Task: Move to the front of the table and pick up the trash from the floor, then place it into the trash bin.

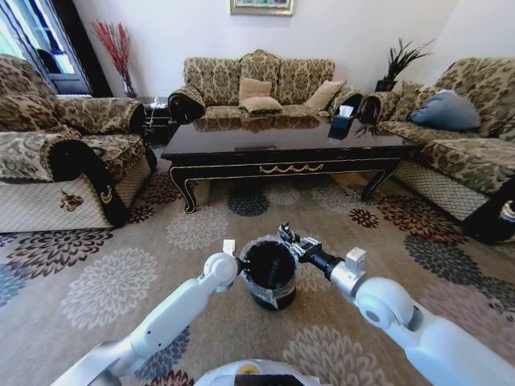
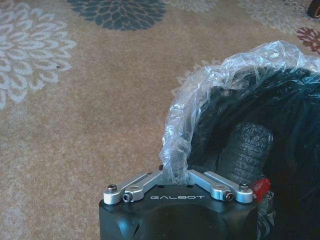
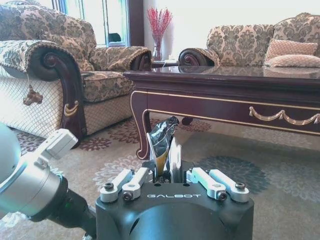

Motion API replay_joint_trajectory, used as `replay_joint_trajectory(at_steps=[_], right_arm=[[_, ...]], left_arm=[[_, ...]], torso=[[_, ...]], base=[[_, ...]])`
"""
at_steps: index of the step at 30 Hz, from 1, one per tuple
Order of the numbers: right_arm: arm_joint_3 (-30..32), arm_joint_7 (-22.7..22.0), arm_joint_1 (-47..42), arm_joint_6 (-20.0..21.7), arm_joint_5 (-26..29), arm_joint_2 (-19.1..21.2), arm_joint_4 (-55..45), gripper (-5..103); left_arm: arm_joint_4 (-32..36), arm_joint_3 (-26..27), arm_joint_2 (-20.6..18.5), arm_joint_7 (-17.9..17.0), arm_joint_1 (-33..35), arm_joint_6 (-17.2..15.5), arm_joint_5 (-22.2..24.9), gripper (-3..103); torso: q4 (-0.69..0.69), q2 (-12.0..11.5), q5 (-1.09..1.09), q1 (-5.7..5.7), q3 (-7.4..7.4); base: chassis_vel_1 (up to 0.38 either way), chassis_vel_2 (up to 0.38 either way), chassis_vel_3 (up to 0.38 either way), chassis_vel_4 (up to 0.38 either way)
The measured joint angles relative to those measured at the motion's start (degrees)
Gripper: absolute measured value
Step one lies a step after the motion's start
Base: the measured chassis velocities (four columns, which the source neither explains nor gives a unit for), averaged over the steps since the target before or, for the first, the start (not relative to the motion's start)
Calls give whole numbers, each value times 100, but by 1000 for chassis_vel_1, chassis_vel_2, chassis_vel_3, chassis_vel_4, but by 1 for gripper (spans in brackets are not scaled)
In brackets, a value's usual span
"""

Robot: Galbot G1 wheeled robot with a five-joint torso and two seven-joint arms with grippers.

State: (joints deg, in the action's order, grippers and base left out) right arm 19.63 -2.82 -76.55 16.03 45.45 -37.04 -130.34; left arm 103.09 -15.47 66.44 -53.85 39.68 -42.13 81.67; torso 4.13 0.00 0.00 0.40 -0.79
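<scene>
In the head view the trash bin (image 1: 269,273) stood on the carpet (image 1: 121,281) just in front of the robot, between its two arms and well short of the table (image 1: 282,149). The left gripper (image 1: 230,249) sat at the bin's left rim, and the right gripper (image 1: 288,236) hung at its far right rim. The left wrist view showed what the head view could not: the left gripper (image 2: 175,175) had its fingers pinched narrow on the clear plastic liner (image 2: 200,95) folded over the rim, with the black inside of the bin (image 2: 280,140) beside it and a scrap of red (image 2: 261,187) near the gripper body. The right wrist view showed the right gripper (image 3: 165,172) closed on a crumpled shiny wrapper (image 3: 163,140) that stuck up between its fingers, with the left arm's wrist (image 3: 30,175) nearby. Behind lay the table's carved leg (image 3: 142,125) and gold scroll ornament (image 3: 282,116). The tabletop was glossy dark wood, carrying a dark tissue box (image 1: 344,122) at its far right. Patterned sofas (image 1: 257,84) ringed the flowered carpet, and red stems (image 1: 115,48) stood in the far left corner.
</scene>
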Motion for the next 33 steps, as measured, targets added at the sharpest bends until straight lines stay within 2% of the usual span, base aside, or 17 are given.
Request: replay_joint_trajectory(at_steps=[4, 5, 7, 8, 10, 11, 13, 16, 17, 19, 23, 25, 27, 28, 33], right_arm=[[46, 37, -115, 38, 25, -20, -35, 24], [53, 43, -146, 64, 55, -33, -53, 21], [55, 43, -186, 95, 59, -73, -65, 29], [55, 43, -186, 95, 59, -73, -65, 29], [55, 42, -219, 112, 51, -105, -62, 40], [55, 41, -230, 115, 56, -115, -59, 40], [54, 37, -268, 133, 87, -151, -58, 51], [43, 32, -288, 145, 93, -178, -58, 56], [27, 25, -293, 151, 93, -197, -57, 67], [9, 16, -290, 156, 94, -212, -50, 67], [-23, -18, -195, 158, 118, -238, 2, 88], [-27, -24, -169, 158, 125, -236, 22, 88], [-30, -32, -101, 157, 146, -224, 76, 97], [-31, -33, -49, 150, 156, -218, 123, 99], [-47, -36, 134, 84, 182, -235, 404, 100]], left_arm=[[55, -1, -10, -2, 74, 0, -12, 0], [72, 10, -15, -2, 114, 0, -19, 0], [108, 67, -23, -4, 211, -1, -39, 0], [108, 67, -23, -4, 211, -1, -39, 0], [137, 106, -69, -5, 291, 0, -65, 0], [146, 115, -81, -5, 304, 0, -67, 0], [167, 153, -117, -5, 332, -1, -65, 0], [174, 187, -136, -7, 342, -1, -66, 0], [181, 207, -155, -6, 346, -1, -64, 0], [194, 224, -178, -6, 352, -1, -59, 0], [276, 371, -293, -3, 396, -1, -23, 0], [291, 427, -338, 2, 412, -1, -12, 0], [322, 590, -436, 13, 470, -1, 29, 0], [347, 710, -506, 28, 520, -1, 53, 0], [467, 1210, -809, 90, 782, -1, 130, 0]], torso=[[0, 0, 0, 0, 0], [0, 0, 0, 0, 0], [0, 0, -1, 0, 0], [0, 0, -1, 0, 0], [0, 0, -1, 0, 0], [-1, 0, -1, 0, 0], [0, 0, -1, 0, 0], [0, 0, -1, 0, 0], [0, 0, -1, 0, 0], [0, 0, -1, 0, 0], [0, 0, -2, 0, 0], [0, 0, -1, 0, 0], [0, 0, -2, 0, 0], [0, 0, -2, 0, 0], [0, 0, -2, 0, 0]], base=[[0, 0, 0, 0], [0, 0, 0, 0], [0, 0, 0, 0], [0, 0, 0, 0], [0, 0, 0, 0], [0, 0, 0, 0], [0, 0, 0, 0], [0, 0, 0, 0], [0, 0, 0, 0], [0, 0, 0, 0], [0, 0, 0, 0], [0, 0, 0, 0], [0, 0, 0, 0], [0, 0, 0, 0], [0, 0, 0, 0]])
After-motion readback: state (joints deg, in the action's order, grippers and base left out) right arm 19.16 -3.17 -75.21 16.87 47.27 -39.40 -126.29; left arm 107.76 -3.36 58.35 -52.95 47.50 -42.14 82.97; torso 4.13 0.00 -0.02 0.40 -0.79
